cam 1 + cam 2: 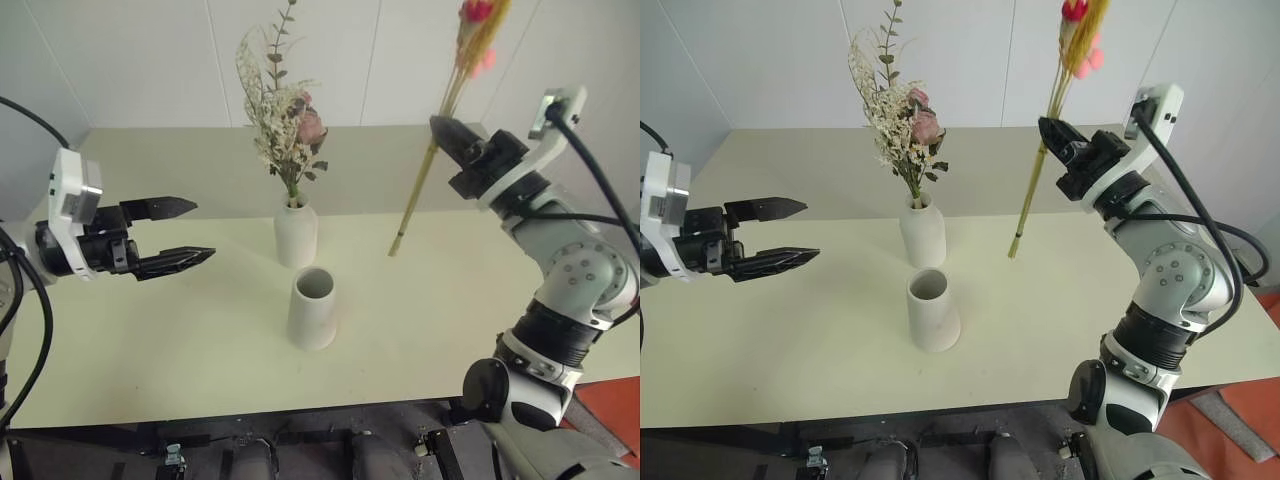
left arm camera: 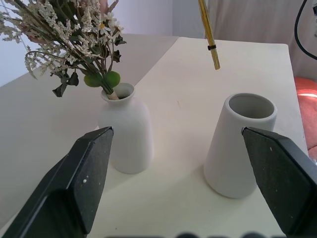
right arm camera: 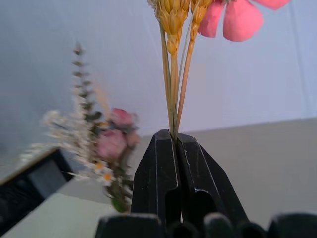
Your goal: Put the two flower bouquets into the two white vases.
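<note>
no readable text, labels or numbers, seemingly none anywhere

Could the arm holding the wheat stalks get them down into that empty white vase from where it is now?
Probably yes. The right claw is shut on the wheat bunch, held above the table. The wide vase stands open-mouthed and empty, nothing above it. The bushy bouquet stands close behind it and might get brushed.

White vases [image 1: 312, 310], golden wheat bunch [image 1: 440, 130] with pink blooms, black claws [image 1: 178, 236].
</note>
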